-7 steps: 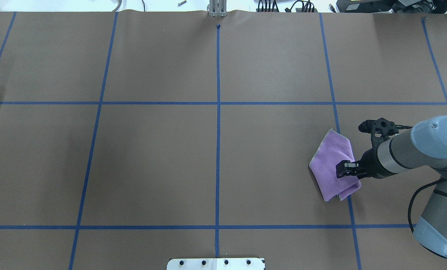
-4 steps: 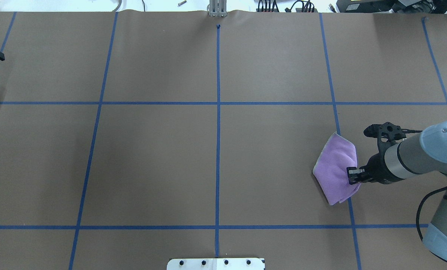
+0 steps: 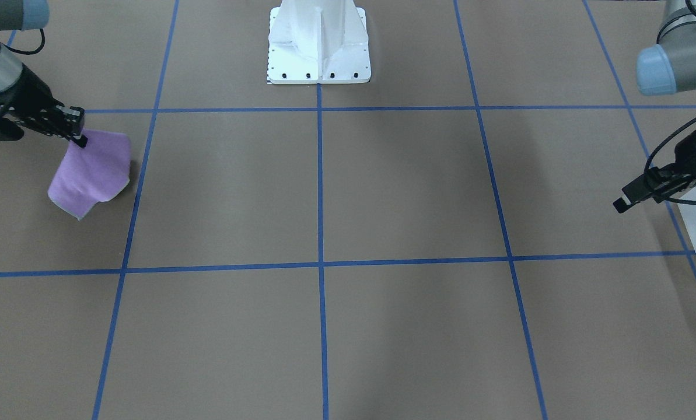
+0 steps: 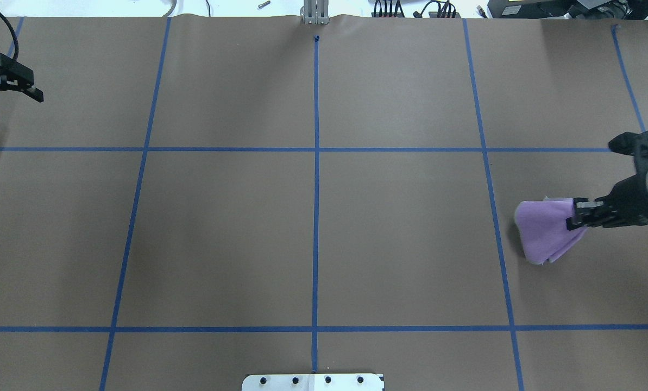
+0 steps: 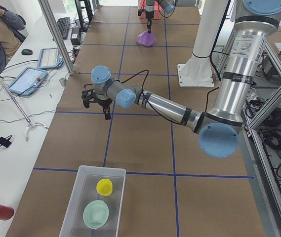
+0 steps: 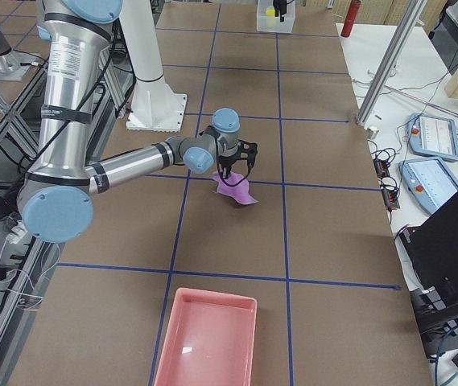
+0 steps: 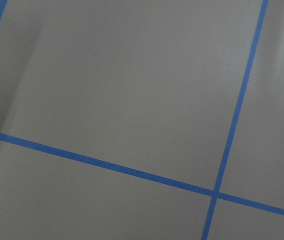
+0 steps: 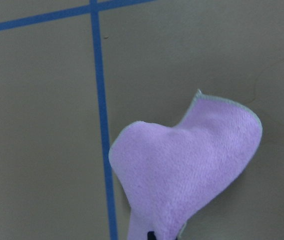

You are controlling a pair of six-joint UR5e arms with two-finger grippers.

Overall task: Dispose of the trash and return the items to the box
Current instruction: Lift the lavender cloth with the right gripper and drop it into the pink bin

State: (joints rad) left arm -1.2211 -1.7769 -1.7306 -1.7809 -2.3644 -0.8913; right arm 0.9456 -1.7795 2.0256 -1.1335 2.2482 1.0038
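The table [image 4: 220, 233], covered in brown paper with a grid of blue tape, shows in every view. A white pedestal [image 3: 318, 41] stands at the top centre of the front-facing view. In the exterior right view a pink tray [image 6: 212, 346] lies at the bottom centre. The box [image 5: 71, 197] sits at the lower left of the exterior left view, at the table's end on the robot's left. It holds a pale green bowl [image 5: 96, 215] and, just beyond it, a yellow cup [image 5: 104, 186].

A purple cloth [image 4: 543, 231] hangs at the right edge of the overhead view, well apart from the box. The right gripper [image 4: 573, 214] is clamped on the cloth's top corner. The cloth droops from there, and whether its lower edge touches the paper I cannot tell. The left gripper [image 4: 11, 104] hovers at the upper left of the overhead view, its fingers spread apart with nothing between them.
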